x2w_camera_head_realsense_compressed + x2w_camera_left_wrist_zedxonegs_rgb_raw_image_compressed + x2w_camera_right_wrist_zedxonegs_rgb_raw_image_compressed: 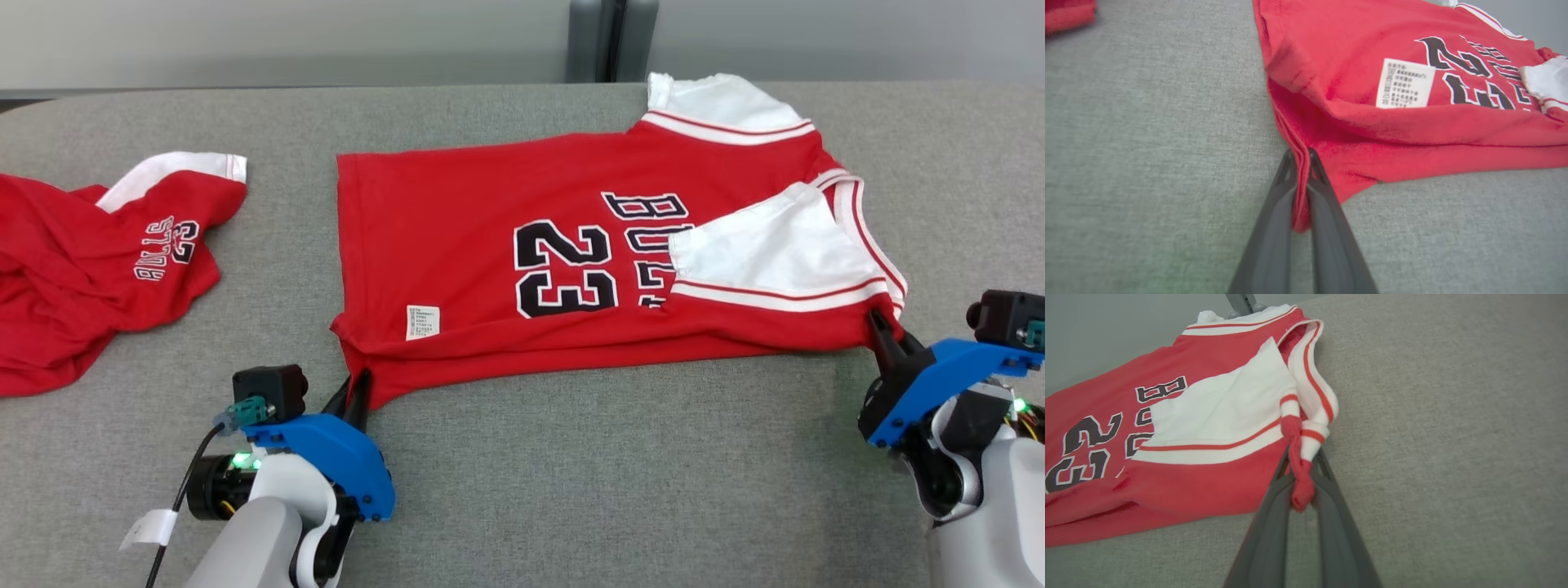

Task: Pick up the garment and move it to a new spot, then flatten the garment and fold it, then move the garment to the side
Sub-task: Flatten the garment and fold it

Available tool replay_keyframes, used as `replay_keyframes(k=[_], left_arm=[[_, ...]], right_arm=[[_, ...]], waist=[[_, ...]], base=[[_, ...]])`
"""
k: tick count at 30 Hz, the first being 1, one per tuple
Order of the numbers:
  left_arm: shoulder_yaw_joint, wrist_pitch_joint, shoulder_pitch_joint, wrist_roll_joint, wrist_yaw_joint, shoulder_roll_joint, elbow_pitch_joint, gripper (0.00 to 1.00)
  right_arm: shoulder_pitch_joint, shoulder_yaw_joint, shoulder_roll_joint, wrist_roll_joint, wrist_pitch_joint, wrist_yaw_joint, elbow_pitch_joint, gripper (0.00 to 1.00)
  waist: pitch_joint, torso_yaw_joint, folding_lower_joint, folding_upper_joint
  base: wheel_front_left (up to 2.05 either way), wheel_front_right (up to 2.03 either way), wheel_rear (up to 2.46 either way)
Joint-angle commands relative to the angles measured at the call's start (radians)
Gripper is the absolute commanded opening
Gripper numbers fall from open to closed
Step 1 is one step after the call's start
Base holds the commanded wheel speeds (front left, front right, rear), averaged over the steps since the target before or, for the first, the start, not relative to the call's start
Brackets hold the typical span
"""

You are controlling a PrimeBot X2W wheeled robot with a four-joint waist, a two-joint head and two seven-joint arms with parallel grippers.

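Light and limp, the jersey (457, 229) should drape unless held wide: left fingers (1274, 228) clamp its near hem corner, right fingers (1267, 531) its near shoulder corner.

We look along our right gripper (1303, 457), whose two dark fingers (1269, 531) rise from the bottom edge and pinch a bunched corner of the garment (1208, 486) between them. The pinched wad is red cloth with some white, red-striped trim, and a red end of it pokes out between the fingers on our side of the grip. The garment, a red jersey, lies spread to the left on the grey fabric surface (1433, 437). A white sleeve (1220, 412) with a red stripe lies folded over the jersey's front, partly covering black lettering (1161, 390). The number 23 (1081, 453) shows further left. A grey post (1241, 302) stands beyond the far edge.
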Motion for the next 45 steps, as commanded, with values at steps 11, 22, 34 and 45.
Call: replay_keyframes(k=[11,22,34,45], left_arm=[[-0.015,0.115,0.222,-0.017,0.032,0.121,-0.244,0.0],[-0.007,0.204,0.372,-0.047,0.099,0.171,-0.378,0.0],[0.007,0.231,0.334,-0.058,0.124,0.181,-0.454,1.0],[0.032,0.361,0.057,-0.077,0.036,0.261,-0.431,1.0]], right_arm=[[0.31,-0.032,0.002,0.125,0.186,0.0,-0.346,0.0],[0.53,0.015,0.002,0.269,0.218,0.0,-0.416,1.0],[0.396,0.034,0.002,0.159,0.242,0.0,-0.462,1.0],[0.046,0.201,-0.033,0.048,0.289,0.0,-0.407,1.0]], waist=[[-0.104,-0.01,-0.0001,0.0],[-0.126,-0.021,-0.0001,0.0],[-0.118,-0.022,-0.0001,0.0],[-0.031,-0.055,-0.0001,0.0]], base=[[0.0,0.0,0.0],[0.0,0.0,0.0],[0.0,0.0,0.0],[0.0,0.0,0.0]])
